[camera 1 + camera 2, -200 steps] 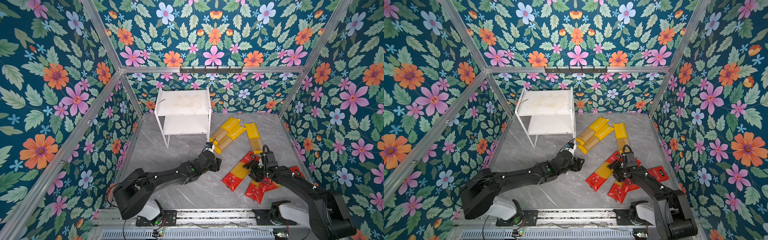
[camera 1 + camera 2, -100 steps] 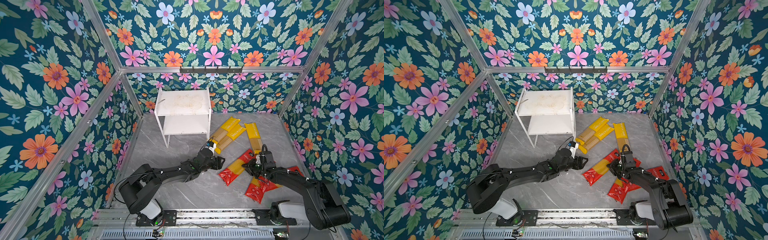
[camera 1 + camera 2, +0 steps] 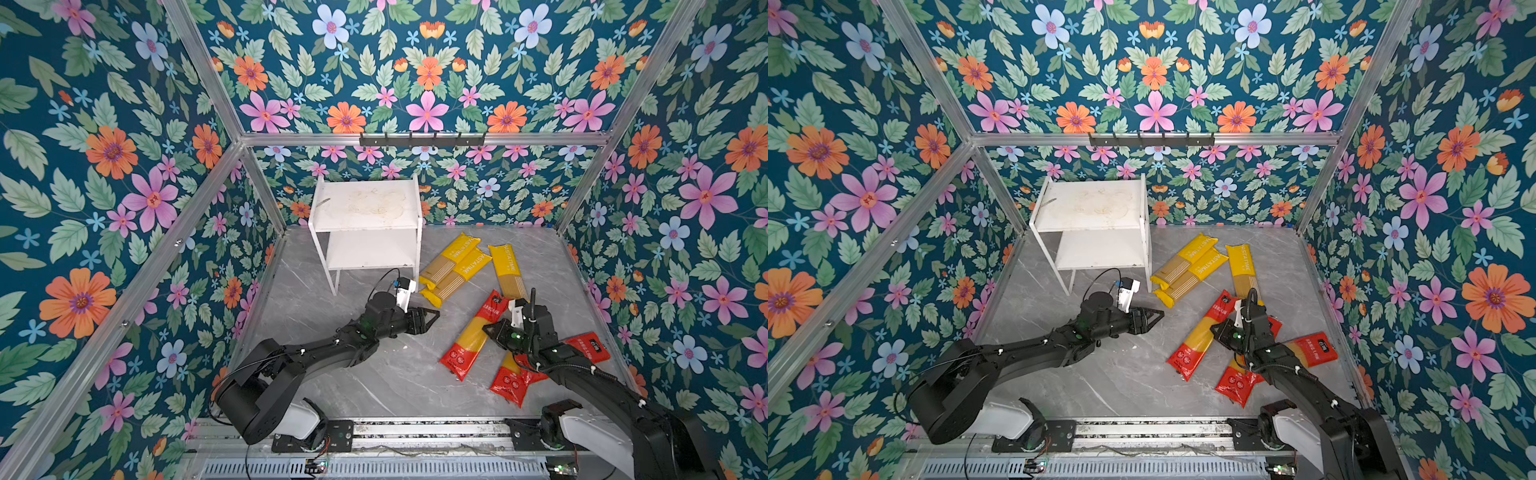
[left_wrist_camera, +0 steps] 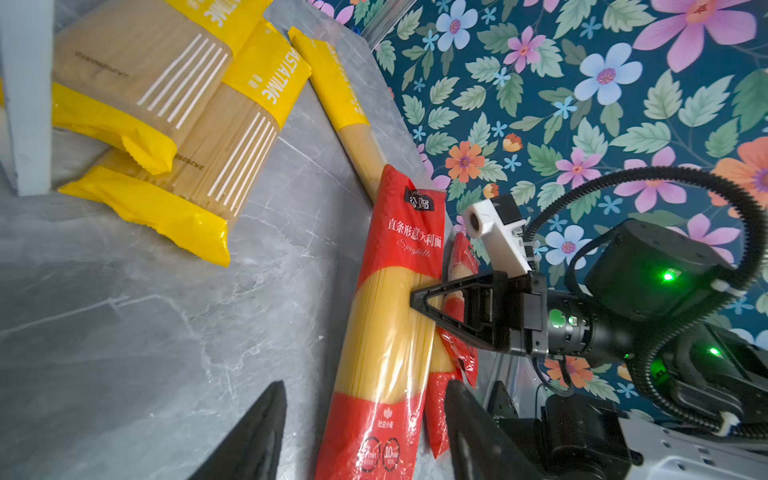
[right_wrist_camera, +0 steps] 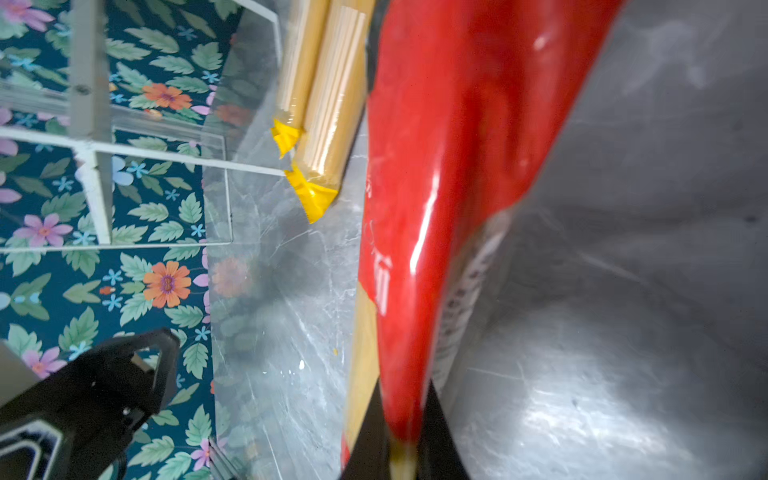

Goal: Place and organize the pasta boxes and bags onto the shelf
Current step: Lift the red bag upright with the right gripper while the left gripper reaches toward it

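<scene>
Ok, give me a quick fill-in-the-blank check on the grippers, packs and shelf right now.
1. The right gripper is shut on a ___ spaghetti pack.
2. The left gripper is ___ and holds nothing.
3. ___ yellow packs lie beside the shelf.
4. Packs already on the shelf: ___.
Missing words: red; open; three; none.

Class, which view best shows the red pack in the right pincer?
Left wrist view: the red pack shows nearly whole, label readable, the right pincer clamped on its edge. Both top views show it small; the right wrist view gives a blurred close-up.
</scene>
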You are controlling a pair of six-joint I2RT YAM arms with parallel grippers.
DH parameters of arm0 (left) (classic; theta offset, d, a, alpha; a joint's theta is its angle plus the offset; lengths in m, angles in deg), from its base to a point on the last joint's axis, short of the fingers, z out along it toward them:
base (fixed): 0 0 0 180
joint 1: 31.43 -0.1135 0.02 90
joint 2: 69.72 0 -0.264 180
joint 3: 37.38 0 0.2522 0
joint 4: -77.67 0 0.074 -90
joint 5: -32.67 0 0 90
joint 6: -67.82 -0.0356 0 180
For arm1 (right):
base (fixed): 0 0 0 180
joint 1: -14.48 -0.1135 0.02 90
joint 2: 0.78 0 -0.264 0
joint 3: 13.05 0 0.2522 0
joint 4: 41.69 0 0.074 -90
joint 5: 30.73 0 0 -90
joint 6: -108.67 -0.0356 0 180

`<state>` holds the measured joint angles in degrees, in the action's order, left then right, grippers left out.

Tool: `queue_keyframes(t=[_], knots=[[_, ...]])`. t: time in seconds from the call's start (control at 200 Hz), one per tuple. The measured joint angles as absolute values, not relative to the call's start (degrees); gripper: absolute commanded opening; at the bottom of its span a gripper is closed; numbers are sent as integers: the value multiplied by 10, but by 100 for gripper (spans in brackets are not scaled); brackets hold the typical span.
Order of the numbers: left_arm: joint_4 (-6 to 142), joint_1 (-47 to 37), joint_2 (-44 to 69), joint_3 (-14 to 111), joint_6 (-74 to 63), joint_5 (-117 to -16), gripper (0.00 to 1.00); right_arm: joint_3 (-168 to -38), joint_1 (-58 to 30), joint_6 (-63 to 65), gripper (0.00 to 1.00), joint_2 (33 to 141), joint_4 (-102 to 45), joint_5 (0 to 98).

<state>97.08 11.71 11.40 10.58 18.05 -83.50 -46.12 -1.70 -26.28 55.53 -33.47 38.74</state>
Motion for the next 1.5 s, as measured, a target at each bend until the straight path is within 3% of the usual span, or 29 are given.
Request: queue_keyframes(t=[0.28,0.645,0.965,1.18,1.34,1.5], knots=[[978,116,59,99,119,-913,69,-483,-53,-152,0,516,-420,358],[958,102,33,119,43,-980,69,-628,-93,-70,0,582,-479,207],[918,93,0,133,-1,-1005,69,-726,-97,-50,0,637,-479,94],[851,39,-57,134,-27,-1009,73,-754,-99,-37,0,645,-484,58],[858,27,-62,131,-24,-1029,80,-761,-106,-51,0,668,-506,51],[911,27,-33,127,12,-1065,80,-779,-130,-61,0,694,-531,43]])
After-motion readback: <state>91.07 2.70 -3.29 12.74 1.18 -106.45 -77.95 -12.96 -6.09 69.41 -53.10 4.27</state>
